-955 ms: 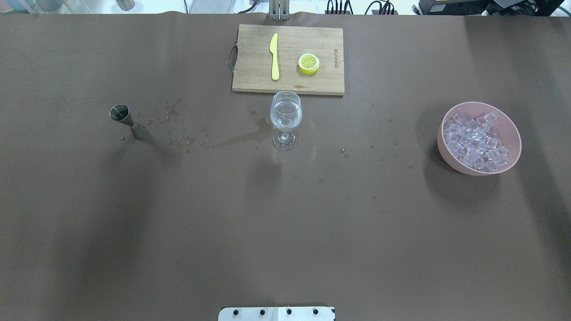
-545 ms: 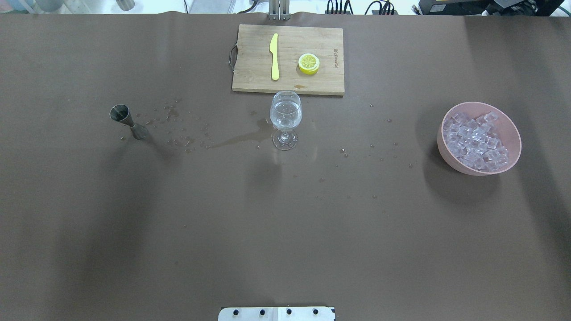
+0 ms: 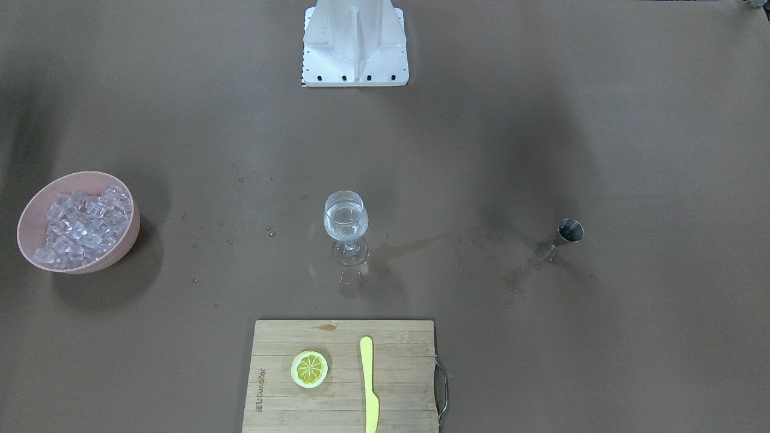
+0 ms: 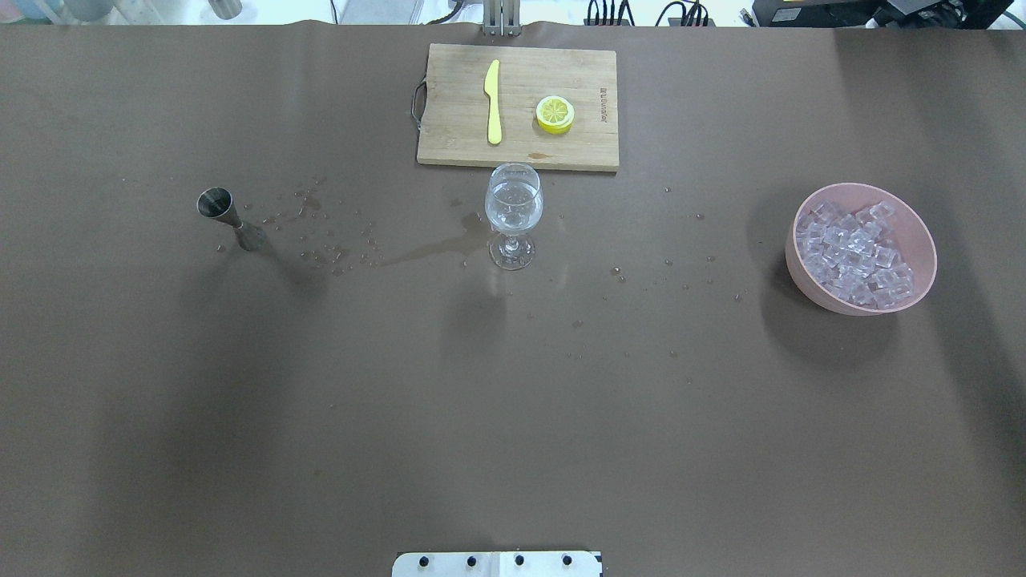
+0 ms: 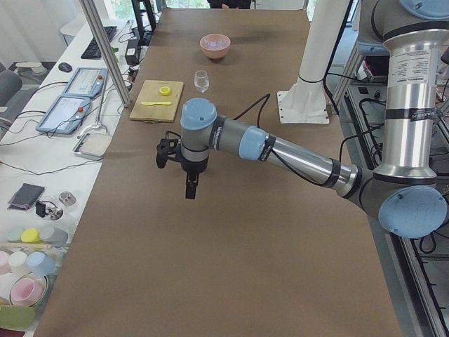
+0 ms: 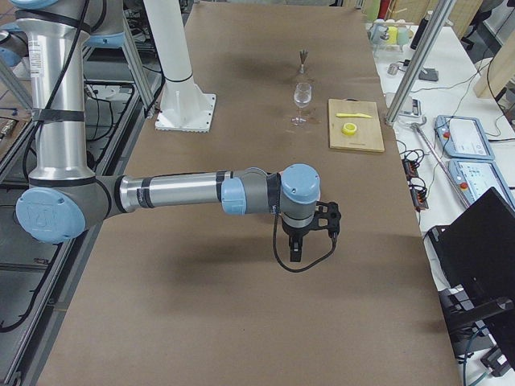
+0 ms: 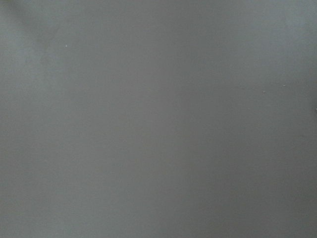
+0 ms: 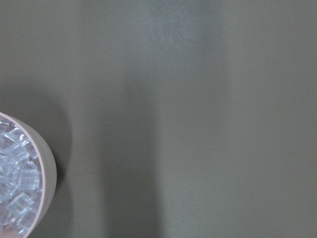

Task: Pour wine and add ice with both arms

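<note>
A stemmed glass (image 4: pixel 513 210) stands mid-table, just in front of the cutting board, with clear wine (image 3: pixel 345 224) in its bowl. A steel jigger (image 4: pixel 230 218) stands to its left. The ice (image 4: pixel 854 256) is heaped in a pink bowl (image 4: pixel 914 228) at the right, and also shows in the right wrist view (image 8: pixel 15 198). My left gripper (image 5: pixel 189 189) hangs over bare table, far from the jigger. My right gripper (image 6: pixel 295 256) hangs over bare table short of the bowl. Both show only in the side views, so I cannot tell if they are open or shut.
A wooden cutting board (image 4: pixel 561 152) at the far edge holds a yellow knife (image 4: pixel 493 102) and a lemon slice (image 4: pixel 555 114). Spilled drops and a wet streak (image 4: pixel 425 250) lie between jigger and glass. The white base block (image 4: pixel 497 563) sits at the near edge.
</note>
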`<state>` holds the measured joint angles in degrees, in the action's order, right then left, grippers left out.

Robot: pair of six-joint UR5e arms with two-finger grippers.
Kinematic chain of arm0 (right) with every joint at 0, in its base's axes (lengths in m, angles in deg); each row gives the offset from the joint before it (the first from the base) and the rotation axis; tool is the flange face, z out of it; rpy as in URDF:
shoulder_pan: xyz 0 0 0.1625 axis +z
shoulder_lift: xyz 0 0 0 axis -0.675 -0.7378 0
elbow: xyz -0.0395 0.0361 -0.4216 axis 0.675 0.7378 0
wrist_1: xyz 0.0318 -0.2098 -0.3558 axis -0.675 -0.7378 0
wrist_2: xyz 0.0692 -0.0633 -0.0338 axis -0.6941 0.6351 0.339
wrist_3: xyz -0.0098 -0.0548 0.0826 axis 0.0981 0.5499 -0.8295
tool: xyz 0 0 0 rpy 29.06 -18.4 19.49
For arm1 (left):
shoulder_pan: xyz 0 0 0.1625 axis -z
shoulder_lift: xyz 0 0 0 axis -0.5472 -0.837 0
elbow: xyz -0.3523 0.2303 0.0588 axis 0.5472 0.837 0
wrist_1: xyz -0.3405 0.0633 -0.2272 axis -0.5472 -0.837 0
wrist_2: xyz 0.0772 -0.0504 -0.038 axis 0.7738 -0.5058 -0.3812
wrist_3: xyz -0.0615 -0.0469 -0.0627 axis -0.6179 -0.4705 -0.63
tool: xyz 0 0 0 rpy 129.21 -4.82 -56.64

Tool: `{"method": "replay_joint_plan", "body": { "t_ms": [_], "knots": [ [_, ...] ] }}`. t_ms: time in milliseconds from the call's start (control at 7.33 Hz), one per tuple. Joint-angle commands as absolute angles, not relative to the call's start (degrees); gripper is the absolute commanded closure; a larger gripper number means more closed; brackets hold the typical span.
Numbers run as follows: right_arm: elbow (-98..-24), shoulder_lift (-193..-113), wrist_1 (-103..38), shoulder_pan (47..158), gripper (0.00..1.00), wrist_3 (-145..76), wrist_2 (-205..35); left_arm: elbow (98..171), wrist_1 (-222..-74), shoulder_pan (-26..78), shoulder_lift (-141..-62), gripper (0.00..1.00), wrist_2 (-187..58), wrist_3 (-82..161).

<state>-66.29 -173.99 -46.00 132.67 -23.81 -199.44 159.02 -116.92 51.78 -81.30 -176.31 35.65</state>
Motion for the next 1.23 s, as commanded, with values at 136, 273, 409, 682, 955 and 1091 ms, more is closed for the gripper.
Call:
{"method": "replay_joint_plan", "body": {
  "t_ms": [136, 273, 409, 682, 955, 1091],
  "knots": [
    [-66.32, -174.0, -46.0, 132.63, 0.0, -23.94, -199.57, 170.51, -115.16, 37.81, -88.87, 0.02, -172.8, 7.54],
    [-66.32, -174.0, -46.0, 132.63, 0.0, -23.85, -199.57, 171.84, -115.16, 30.8, -91.51, 0.02, -166.68, -1.51],
    [-66.32, -174.0, -46.0, 132.63, 0.0, -23.85, -199.57, 172.2, -115.07, 23.24, -94.76, 0.02, -158.53, -10.38],
    [-66.32, -174.0, -46.0, 132.63, 0.0, -23.85, -199.65, 171.68, -114.99, 10.74, -95.84, 0.02, -141.65, -19.4],
    [-66.41, -173.91, -46.0, 132.63, 0.0, -23.85, -199.66, 168.8, -115.16, -0.16, -95.93, 0.02, -125.75, -28.09],
    [-66.41, -173.74, -46.0, 132.63, 0.0, -23.94, -199.66, 165.21, -115.25, -4.39, -97.15, 0.02, -119.31, -32.92]
  ]
}}
